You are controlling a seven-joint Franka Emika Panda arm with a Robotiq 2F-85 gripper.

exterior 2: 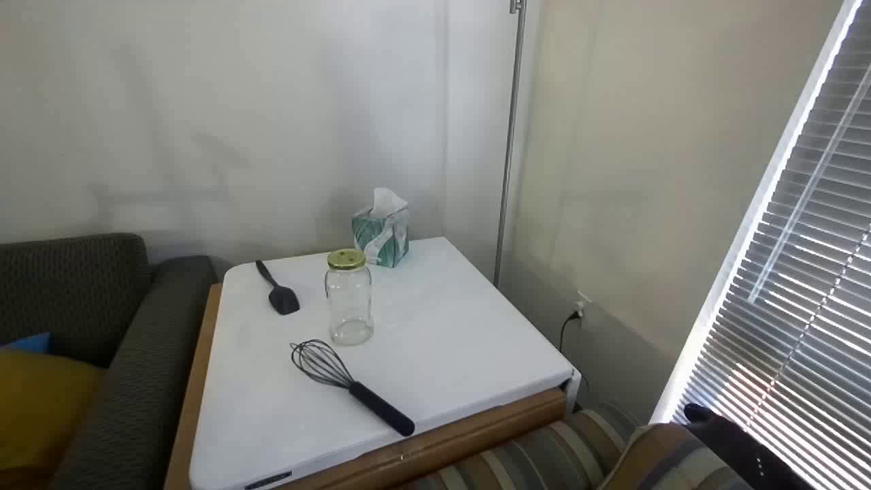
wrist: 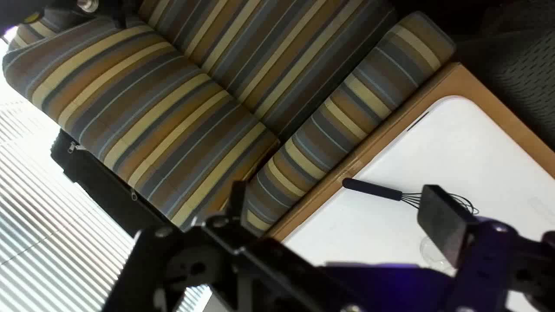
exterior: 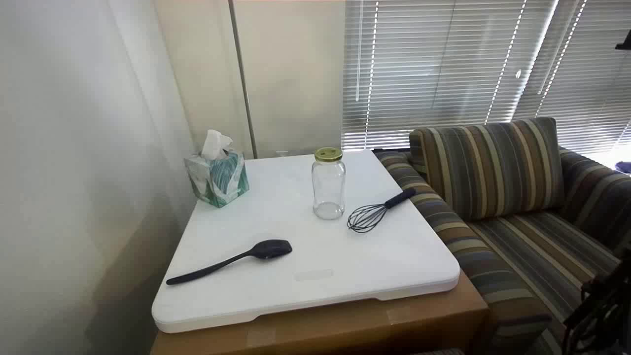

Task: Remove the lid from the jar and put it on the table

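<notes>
The clear glass jar (exterior: 329, 190) stands upright on the white table (exterior: 389, 261); it also shows in an exterior view (exterior 2: 350, 299). The pale yellowish-green lid (exterior: 328, 154) sits on the jar's mouth in both exterior views (exterior 2: 346, 258). In the wrist view only part of the jar (wrist: 430, 252) shows beside a finger, and its lid is hidden. My gripper (wrist: 340, 212) is open with nothing between its fingers. It is away from the jar, above the sofa side of the table. The white tabletop shows beyond it in the wrist view (wrist: 360, 234).
A black whisk (exterior: 382, 209) lies beside the jar, its handle over the sofa-side edge. A black spoon (exterior: 231, 261) lies near the front left in the first exterior view. A teal tissue box (exterior: 219, 177) stands near the wall. The striped sofa (exterior: 488, 167) adjoins the table.
</notes>
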